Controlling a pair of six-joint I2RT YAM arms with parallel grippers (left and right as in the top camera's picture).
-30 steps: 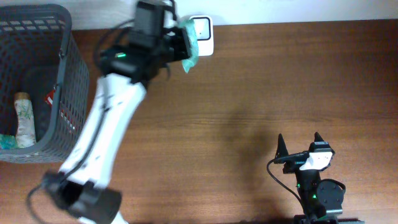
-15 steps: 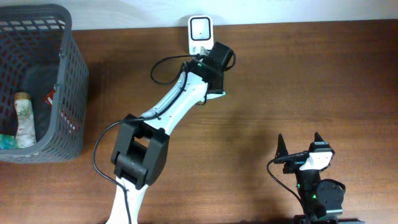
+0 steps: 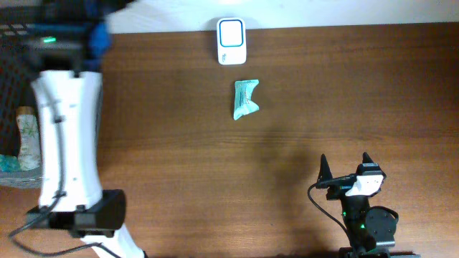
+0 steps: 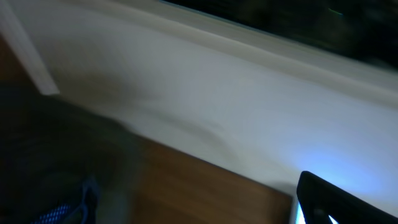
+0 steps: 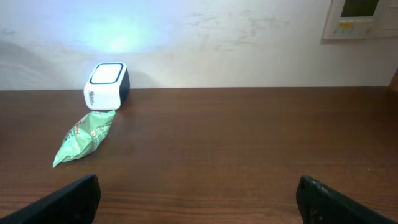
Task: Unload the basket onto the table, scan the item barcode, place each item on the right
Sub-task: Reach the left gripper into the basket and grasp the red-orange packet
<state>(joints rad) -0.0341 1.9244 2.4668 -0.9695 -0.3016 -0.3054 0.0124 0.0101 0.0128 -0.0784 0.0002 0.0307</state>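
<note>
The item, a crumpled green packet (image 3: pixel 245 99), lies loose on the brown table just in front of the white barcode scanner (image 3: pixel 232 41). Nothing touches it. The right wrist view shows the packet (image 5: pixel 84 137) left of centre and the scanner (image 5: pixel 106 84) behind it by the wall. My left arm (image 3: pixel 66 129) is blurred at the far left, reaching over the basket. My left gripper (image 4: pixel 199 208) is open, with one dark finger (image 4: pixel 323 199) at the right edge and only wood between the jaws. My right gripper (image 3: pixel 346 168) rests open near the front right, its jaws empty.
A grey mesh basket (image 3: pixel 21 178) stands at the left edge, partly hidden by my left arm, with a pale bottle (image 3: pixel 25 136) inside. A white wall runs along the table's far side. A wall panel (image 5: pixel 360 15) shows at the upper right.
My left gripper opened and let go of the green packet in front of the scanner. The left arm then swung left to the basket. The right arm has not moved.
</note>
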